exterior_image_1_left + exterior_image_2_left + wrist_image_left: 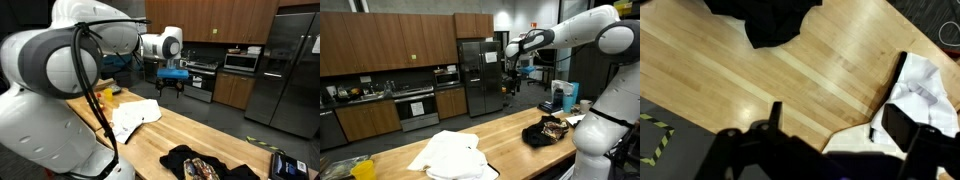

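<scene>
Status: the gripper (171,88) hangs high above the tabletop (205,128), jaws fully apart, nothing between them and nothing touching them.

Location of items: the white cloth (450,155) lies crumpled at one long edge of the tabletop. In the wrist view it (922,92) sits just under one finger and reaches the edge there. The black cloth (548,130) lies well apart from it, toward the end of the tabletop nearest the robot's base. The white cloth is the nearer of the two to the gripper.

Hazards, as I judge them:
1. The gripper is not centred over the white cloth. A straight descent would put one finger on bare wood.
2. The cloth is thin and lies low. Lowering too far would drive the fingertips into the tabletop.
3. The cloth sits at the edge. A sideways push could slide it off onto the floor.
4. Its folds are loose. A shallow pinch may catch a single layer and slip.
</scene>
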Robot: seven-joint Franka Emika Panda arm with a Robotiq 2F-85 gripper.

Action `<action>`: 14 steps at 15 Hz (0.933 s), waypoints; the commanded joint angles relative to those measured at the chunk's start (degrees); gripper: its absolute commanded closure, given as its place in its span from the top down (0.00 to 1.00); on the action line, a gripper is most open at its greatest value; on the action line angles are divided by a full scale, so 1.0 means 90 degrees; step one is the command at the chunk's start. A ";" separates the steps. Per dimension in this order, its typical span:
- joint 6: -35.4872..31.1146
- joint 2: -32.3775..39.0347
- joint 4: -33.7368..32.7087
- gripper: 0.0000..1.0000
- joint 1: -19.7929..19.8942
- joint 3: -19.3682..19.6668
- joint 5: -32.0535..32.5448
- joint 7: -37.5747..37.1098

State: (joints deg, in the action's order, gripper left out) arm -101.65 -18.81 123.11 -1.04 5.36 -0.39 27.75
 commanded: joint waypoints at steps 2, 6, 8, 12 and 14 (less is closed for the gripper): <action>-0.0105 -0.0190 0.0295 1.00 -0.0082 0.0005 0.0133 0.0474; -0.0300 -0.0293 0.1032 1.00 0.0263 0.0214 0.1293 0.0924; -0.0298 -0.0271 0.1320 1.00 0.0503 0.0415 0.1982 0.1088; -0.0608 -0.0195 0.1645 1.00 0.0964 0.0895 0.2726 0.1198; -0.0860 -0.0103 0.1706 1.00 0.1097 0.1064 0.2518 0.0981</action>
State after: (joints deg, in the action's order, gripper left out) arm -106.54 -19.22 137.08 7.19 13.28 22.72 37.77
